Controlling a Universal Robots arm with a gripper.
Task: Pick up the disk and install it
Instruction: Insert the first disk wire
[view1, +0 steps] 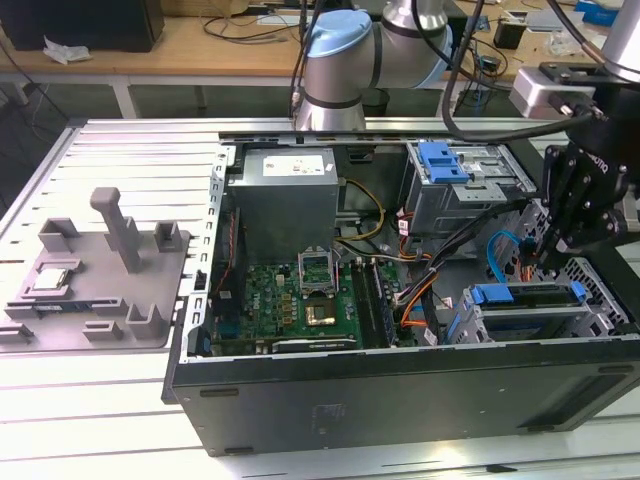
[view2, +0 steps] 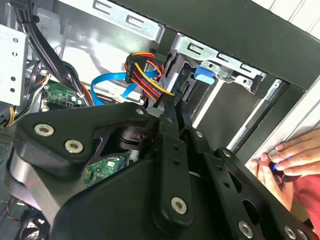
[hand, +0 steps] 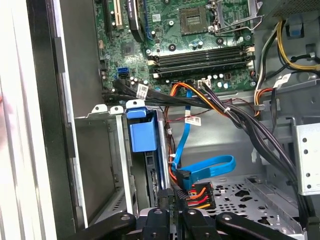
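- Case (view1: 400, 400): open, lying on its side, with the board (view1: 300, 295) bare in its middle.
- Gripper (view1: 537, 255): hangs over the case's front end, right above the cage. It is almost shut; I cannot tell whether it is pinching anything.
- Cage (view1: 600, 300): metal bay in the case's front corner, against the near wall.
- Disk (view1: 520, 295): stands on edge inside that cage, no longer outside the case. Its blue carrier (hand: 140, 134) sits level with the cage mouth. Judged: pick-up done, insertion done or nearly so; full seating cannot be confirmed.
- Cables: a blue data lead (hand: 210, 167) and a red-orange power plug (hand: 197, 192) hang in the air beside the cage. Whether either is joined to the disk cannot be told.
- Hands (view2: 290, 160): a person's, clear of the case, around a small dark object.
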